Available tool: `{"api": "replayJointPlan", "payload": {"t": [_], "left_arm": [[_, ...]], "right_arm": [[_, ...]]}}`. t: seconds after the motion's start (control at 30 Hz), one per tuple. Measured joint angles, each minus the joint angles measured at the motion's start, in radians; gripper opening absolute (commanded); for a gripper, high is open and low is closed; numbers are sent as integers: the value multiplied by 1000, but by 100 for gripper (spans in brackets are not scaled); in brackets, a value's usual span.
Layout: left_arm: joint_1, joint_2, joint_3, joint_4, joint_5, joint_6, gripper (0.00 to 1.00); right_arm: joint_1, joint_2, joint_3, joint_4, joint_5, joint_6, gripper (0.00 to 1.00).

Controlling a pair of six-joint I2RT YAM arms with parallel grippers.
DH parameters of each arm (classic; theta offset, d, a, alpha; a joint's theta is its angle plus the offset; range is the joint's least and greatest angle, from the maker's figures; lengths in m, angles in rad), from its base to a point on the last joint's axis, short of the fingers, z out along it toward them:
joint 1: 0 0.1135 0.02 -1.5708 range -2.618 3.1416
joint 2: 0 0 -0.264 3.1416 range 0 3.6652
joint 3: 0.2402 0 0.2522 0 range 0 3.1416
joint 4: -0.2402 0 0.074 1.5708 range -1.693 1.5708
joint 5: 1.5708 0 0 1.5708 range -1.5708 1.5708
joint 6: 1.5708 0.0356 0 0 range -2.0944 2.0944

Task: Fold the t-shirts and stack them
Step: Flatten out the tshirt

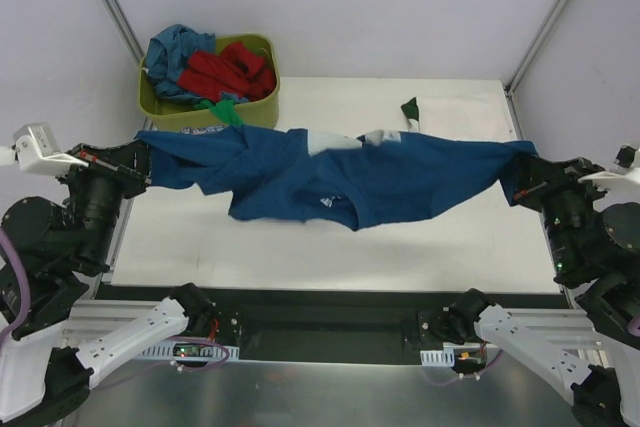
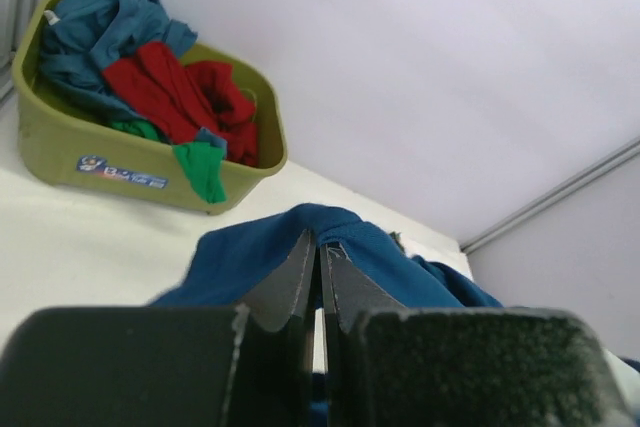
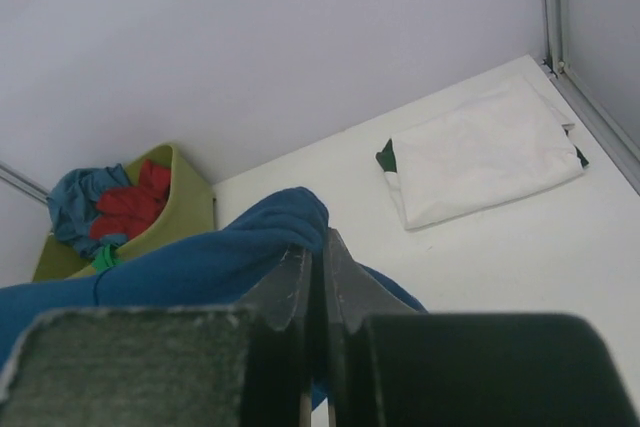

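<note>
A dark navy blue t-shirt with a small white print hangs stretched in the air across the table, held at both ends. My left gripper is shut on its left end, and in the left wrist view the blue cloth bunches over the pinched fingertips of the left gripper. My right gripper is shut on the right end, with the blue cloth draped over the right gripper. A folded white t-shirt lies at the back right, its sleeve ends dark green.
An olive-green tub stands at the back left, holding crumpled red, teal and green t-shirts. The tub also shows in the left wrist view. Frame posts rise at both back corners.
</note>
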Motion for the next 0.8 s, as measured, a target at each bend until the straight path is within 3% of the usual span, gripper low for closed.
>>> {"api": "replayJointPlan", "payload": {"t": [0.17,0.47,0.8], "left_arm": [[0,-13,-130,48,-61,4,0],[-5,193,-226,28,-174,-18,0],[-5,63,-158,40,-165,2,0]], "right_arm": [[0,10,-51,-45,48,-16,1],[-43,189,-89,-143,183,-16,1],[-109,164,-29,-152,163,-63,1]]}}
